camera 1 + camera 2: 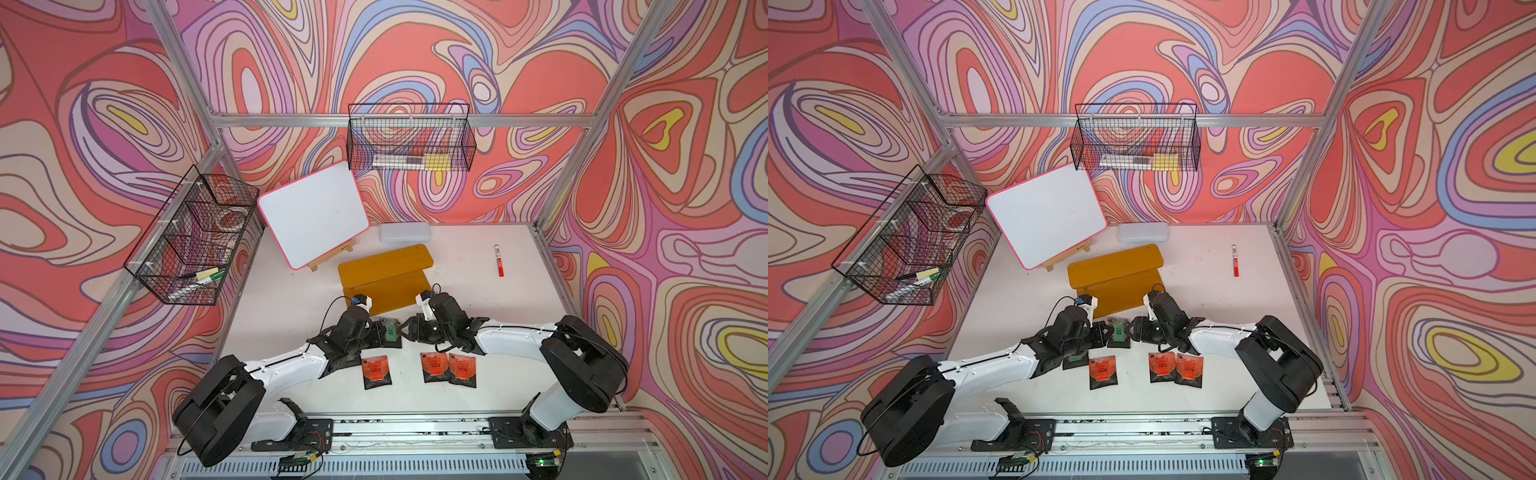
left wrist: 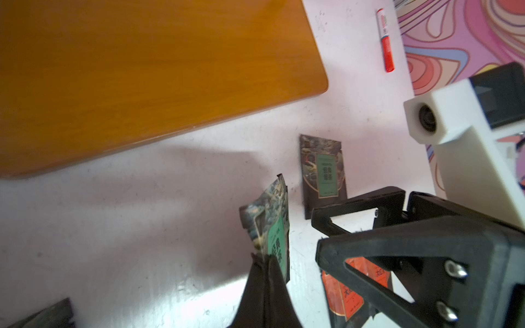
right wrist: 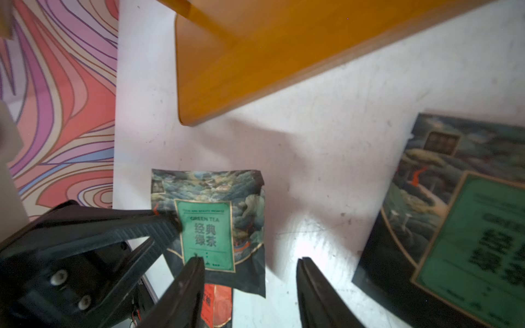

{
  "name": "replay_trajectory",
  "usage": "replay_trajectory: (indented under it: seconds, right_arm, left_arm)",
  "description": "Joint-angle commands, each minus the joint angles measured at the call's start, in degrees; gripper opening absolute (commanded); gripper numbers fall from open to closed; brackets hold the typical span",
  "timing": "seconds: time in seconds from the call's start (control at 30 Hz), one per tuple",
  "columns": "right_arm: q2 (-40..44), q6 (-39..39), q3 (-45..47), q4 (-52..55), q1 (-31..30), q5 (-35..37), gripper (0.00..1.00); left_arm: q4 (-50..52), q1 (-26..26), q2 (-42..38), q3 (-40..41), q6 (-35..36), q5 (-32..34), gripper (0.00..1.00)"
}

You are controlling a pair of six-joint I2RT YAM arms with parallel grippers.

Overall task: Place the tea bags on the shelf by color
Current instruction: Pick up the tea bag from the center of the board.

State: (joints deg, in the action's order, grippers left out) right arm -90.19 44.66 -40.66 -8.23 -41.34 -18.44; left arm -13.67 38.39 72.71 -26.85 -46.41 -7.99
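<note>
My left gripper [image 2: 264, 259] is shut on the side edge of a green tea bag [image 2: 274, 227], which stands upright off the white table. That bag faces the right wrist camera as a green tea bag [image 3: 216, 227]. My right gripper [image 3: 250, 268] hangs open just beside it, with nothing between its fingers. A second green tea bag [image 2: 324, 173] lies flat near the shelf [image 1: 386, 272]. In both top views the two grippers meet around a green label [image 1: 390, 331]. Three orange tea bags [image 1: 376, 372] [image 1: 434, 368] [image 1: 462, 370] lie flat in front. Both boards of the shelf are bare.
A pink-edged whiteboard [image 1: 313, 216] leans on an easel behind the shelf's left. A clear case [image 1: 405, 232] and a red marker [image 1: 498, 261] lie at the back right. Black wire baskets [image 1: 409, 139] [image 1: 195, 237] hang on the walls.
</note>
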Motion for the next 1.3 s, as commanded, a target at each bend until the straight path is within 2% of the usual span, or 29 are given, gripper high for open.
replay_trajectory:
  seconds: [0.0, 0.27, 0.43, 0.57, 0.67, 0.9, 1.27]
  right_arm:
    - [5.6, -3.6, 1.5, 0.5, -0.2, 0.9, 0.58]
    - [17.5, -5.3, 4.8, 0.8, -0.1, -0.8, 0.58]
    - [21.1, -3.8, 5.5, 0.8, 1.9, -3.9, 0.58]
    - [21.0, -0.1, 7.1, -4.9, 5.4, -11.7, 0.55]
    - [20.2, 2.3, 7.9, -8.8, 6.9, -15.0, 0.54]
    - [17.5, 4.1, 6.0, -12.5, 7.3, -18.6, 0.42]
    - [14.4, 5.6, 2.3, -15.9, 7.4, -21.1, 0.33]
  left_arm:
    - [0.6, 0.5, -3.8, -0.5, 0.0, -0.6, 0.00]
    - [3.0, -0.2, -11.9, -1.0, -1.0, -1.6, 0.00]
    - [0.8, -3.5, -14.7, -0.5, -3.5, -6.5, 0.00]
    - [-0.4, -5.8, -17.1, -0.5, -5.3, -9.9, 0.00]
    - [-1.1, -7.2, -18.7, -0.5, -6.6, -11.7, 0.00]
    - [-5.2, -9.5, -19.7, 0.6, -11.0, -15.2, 0.00]
    - [-9.0, -10.1, -19.5, 1.1, -14.0, -17.5, 0.00]
